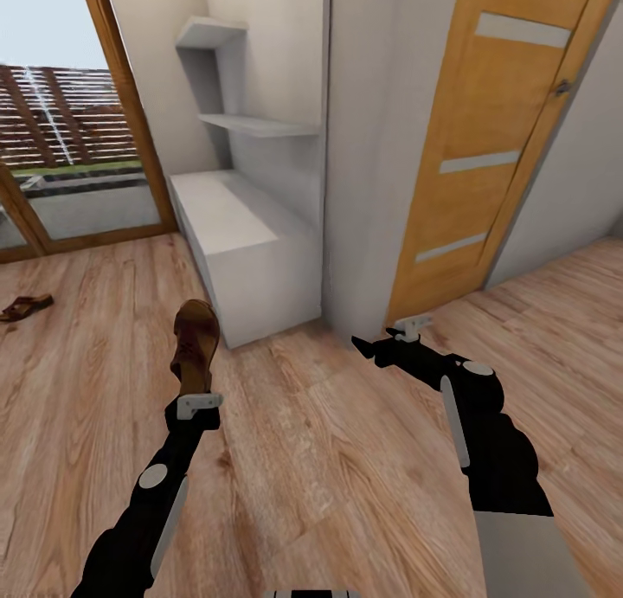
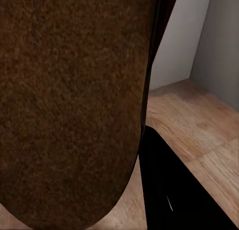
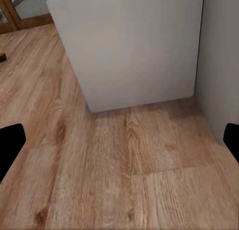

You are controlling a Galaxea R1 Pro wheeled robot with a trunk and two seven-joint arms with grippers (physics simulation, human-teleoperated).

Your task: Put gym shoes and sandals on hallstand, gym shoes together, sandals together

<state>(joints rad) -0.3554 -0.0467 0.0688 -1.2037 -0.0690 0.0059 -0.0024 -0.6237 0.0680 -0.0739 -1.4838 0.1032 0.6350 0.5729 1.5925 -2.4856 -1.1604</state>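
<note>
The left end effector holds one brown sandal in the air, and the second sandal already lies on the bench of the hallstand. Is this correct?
Not quite. The left end effector does hold a brown sandal, but the second sandal lies on the corridor floor near the glass door, not on the hallstand. The head view shows this.

Overall light: I see even, bright, flat render light.
Source: daylight through the glazed door (image 1: 61, 113) at head view's left.
Shadows: faint, soft under the hallstand (image 1: 251, 252).
Glare: none I can see.
Blur: the sandal (image 2: 69, 105) is soft, too close to my left wrist camera.
Distortion: head view verticals lean toward edges.
</note>
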